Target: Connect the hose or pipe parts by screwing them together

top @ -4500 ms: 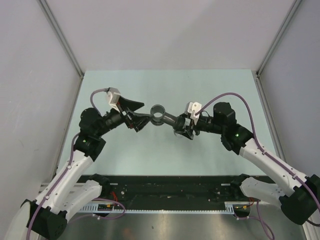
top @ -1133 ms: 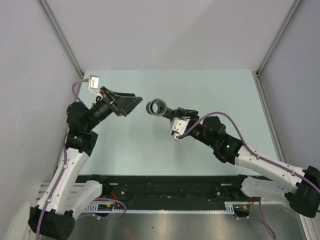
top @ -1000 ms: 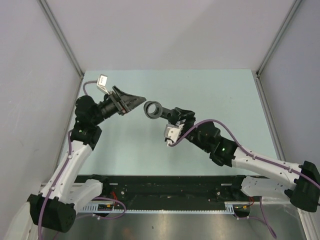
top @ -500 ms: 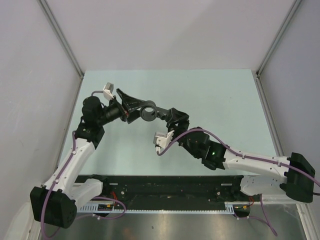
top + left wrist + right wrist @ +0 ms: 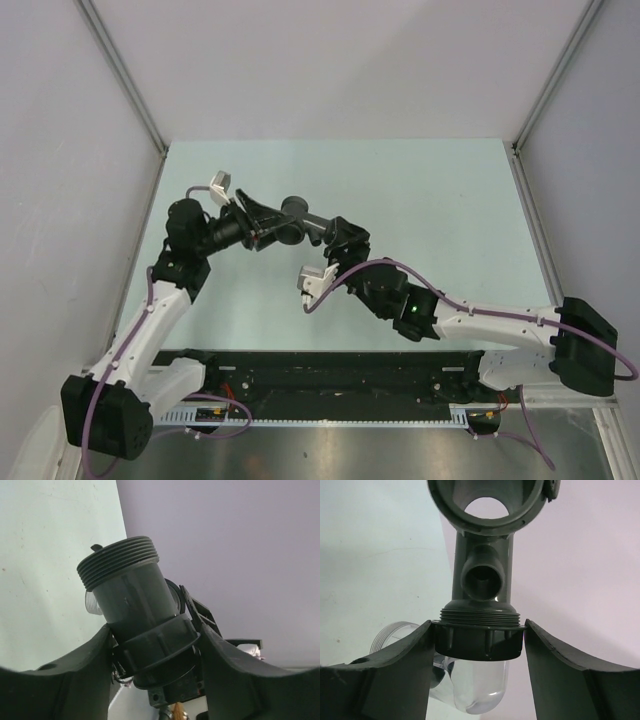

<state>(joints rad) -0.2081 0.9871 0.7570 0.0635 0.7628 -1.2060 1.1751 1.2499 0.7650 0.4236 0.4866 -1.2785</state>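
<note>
A dark grey pipe part (image 5: 296, 211) hangs above the table between both grippers. In the right wrist view its wide mouth (image 5: 485, 505) is at the top and the angled branch (image 5: 481, 577) below it. My right gripper (image 5: 477, 630) is shut on its black threaded collar (image 5: 477, 641), with a clear bulb (image 5: 475, 690) hanging beneath. From the left wrist, the pipe's threaded end (image 5: 118, 560) points up and left. My left gripper (image 5: 154, 635) is shut on a ribbed collar (image 5: 157, 644), touching both fingers. From above, the left gripper (image 5: 268, 228) and right gripper (image 5: 335, 232) face each other.
The pale green table (image 5: 430, 200) is boxed in by grey walls with metal corner posts (image 5: 125, 85). A black rail (image 5: 340, 375) runs along the near edge. A clear threaded tube end (image 5: 394, 635) shows behind the right gripper's left finger.
My right arm swung left, carrying the pipe part toward the left gripper. The left gripper moved in around the pipe's other collar and narrowed onto it.
</note>
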